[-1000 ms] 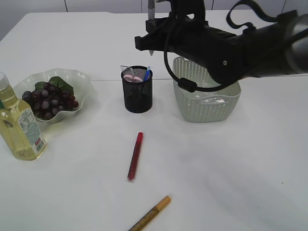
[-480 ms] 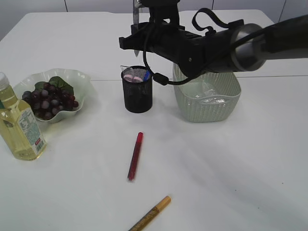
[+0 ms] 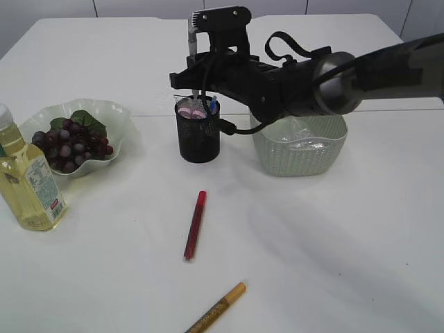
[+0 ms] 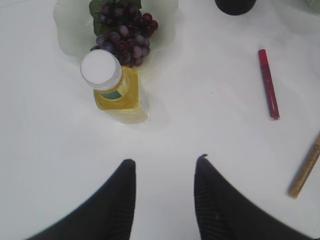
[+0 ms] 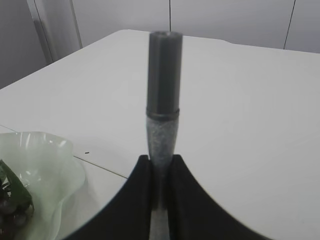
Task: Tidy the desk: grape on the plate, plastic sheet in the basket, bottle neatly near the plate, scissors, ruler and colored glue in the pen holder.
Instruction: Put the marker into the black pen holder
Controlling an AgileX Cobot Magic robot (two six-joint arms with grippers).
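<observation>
Right jaws clamp glue pen (image 5: 163,125) | silver glitter body | dark cap

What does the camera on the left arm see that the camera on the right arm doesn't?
Only the left wrist view shows the bottle, the red glue pen, the gold glue pen and the open left end effector. Only the right wrist view shows the silver glue pen pinched upright in the right end effector. Both show the plate with grapes and the white table.
</observation>
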